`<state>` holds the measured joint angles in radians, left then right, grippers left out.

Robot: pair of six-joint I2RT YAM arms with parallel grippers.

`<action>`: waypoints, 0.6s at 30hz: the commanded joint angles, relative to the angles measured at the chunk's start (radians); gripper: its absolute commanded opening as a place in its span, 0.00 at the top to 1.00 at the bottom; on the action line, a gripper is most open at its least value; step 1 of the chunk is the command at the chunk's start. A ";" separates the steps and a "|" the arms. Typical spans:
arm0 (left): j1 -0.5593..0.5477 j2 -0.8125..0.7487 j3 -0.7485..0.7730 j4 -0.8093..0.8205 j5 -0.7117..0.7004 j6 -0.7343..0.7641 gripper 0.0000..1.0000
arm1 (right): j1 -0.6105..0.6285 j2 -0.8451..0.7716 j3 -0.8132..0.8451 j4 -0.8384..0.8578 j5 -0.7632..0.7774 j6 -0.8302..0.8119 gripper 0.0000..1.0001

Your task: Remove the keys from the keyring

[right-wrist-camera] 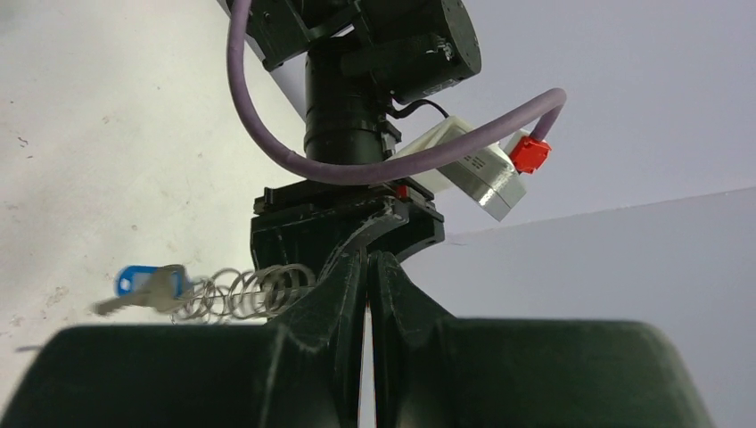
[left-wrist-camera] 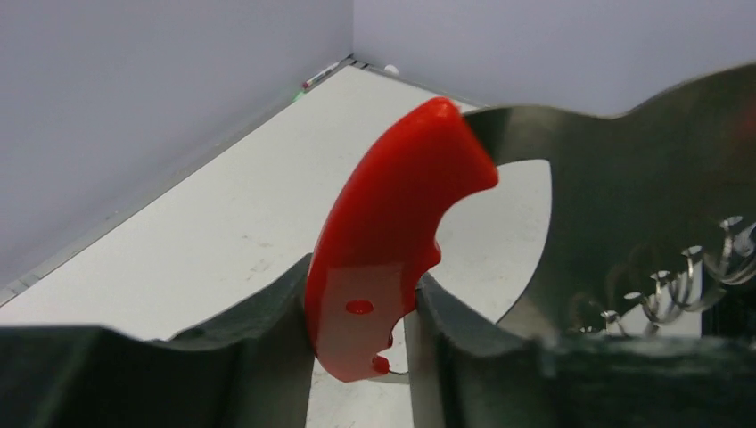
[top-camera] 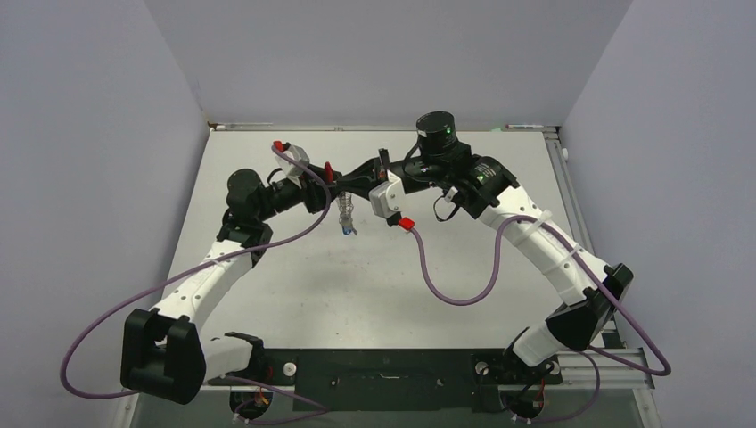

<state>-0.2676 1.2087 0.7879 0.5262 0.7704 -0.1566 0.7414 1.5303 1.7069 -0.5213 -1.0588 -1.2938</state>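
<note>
Above the table (top-camera: 357, 299), keyring (left-wrist-camera: 392, 214) tight in left gripper (left-wrist-camera: 361, 312); right gripper (right-wrist-camera: 367, 267) narrow, hold unclear.

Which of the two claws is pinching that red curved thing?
The left gripper: the red keyring stands clamped between its fingers; nothing red shows between the nearly closed fingers of the right gripper.
</note>
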 commanded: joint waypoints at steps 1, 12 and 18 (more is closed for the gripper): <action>0.000 -0.009 0.097 -0.020 0.018 0.039 0.79 | 0.004 -0.070 -0.021 0.102 -0.022 0.051 0.95; -0.001 -0.107 0.191 -0.316 -0.182 0.392 0.90 | -0.069 -0.179 -0.197 0.177 0.181 0.504 0.35; -0.012 -0.099 0.281 -0.474 -0.279 0.657 0.90 | -0.102 -0.223 -0.221 0.179 0.252 0.825 0.18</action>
<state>-0.2684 1.1236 0.9775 0.1654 0.5983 0.2760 0.6556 1.3624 1.4876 -0.3866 -0.8646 -0.7612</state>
